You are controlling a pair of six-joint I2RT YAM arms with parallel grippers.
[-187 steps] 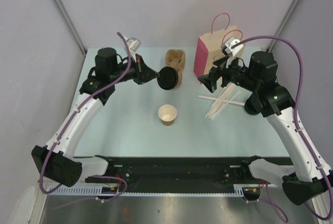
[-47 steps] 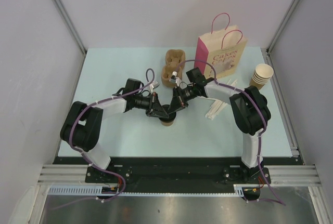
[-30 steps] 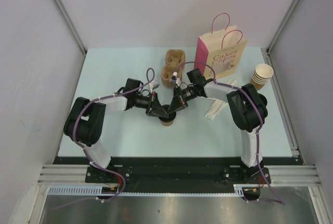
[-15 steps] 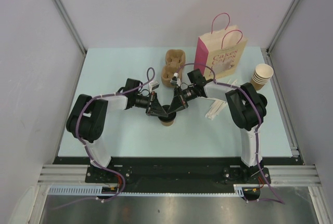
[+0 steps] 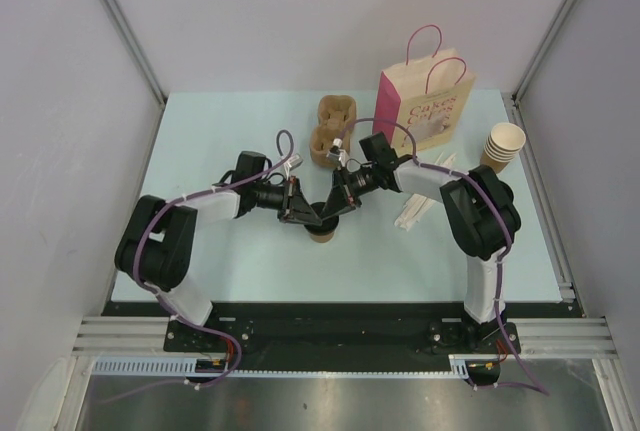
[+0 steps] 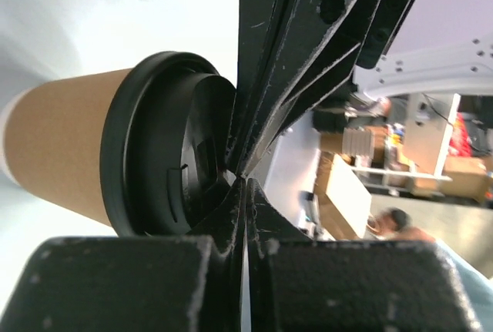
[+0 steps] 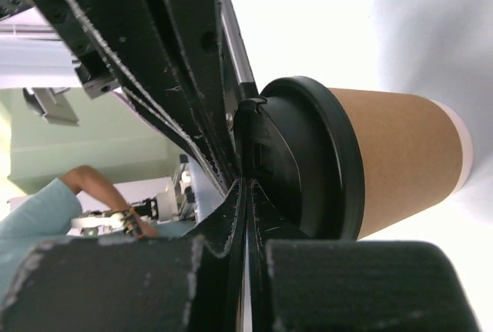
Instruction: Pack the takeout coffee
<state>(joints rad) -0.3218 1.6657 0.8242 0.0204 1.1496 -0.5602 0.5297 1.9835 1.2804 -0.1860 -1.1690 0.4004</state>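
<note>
Your takeout coffee (image 5: 321, 234) stands upright near the middle of the pale tabletop (image 5: 215, 126), outside every other container. It is a brown paper cup capped by its black lid (image 6: 154, 143); the lid sits down around the rim, so what the cup holds is hidden.

Both your grippers meet right over it. The left gripper (image 5: 308, 213) reaches in from the left with its fingers drawn together to a hairline slit, holding nothing, the tips against the top of the lid. The right gripper (image 5: 336, 208) comes in from the right in the same way: fingers closed on themselves, nothing between them, tips at the lid's raised centre. In both wrist views the two sets of tips sit nose to nose.

The pink paper bag (image 5: 425, 103) stands upright at the far right, handles up, well apart from the cup; you cannot see inside it from above. The brown cardboard cup carrier (image 5: 329, 131) lies on the far side of the cup, its two wells facing up. A stack of pale cups (image 5: 503, 144) stands at the right edge, the top one showing its bare inside. Pale sticks (image 5: 418, 207) lie loose to the right of the coffee.
</note>
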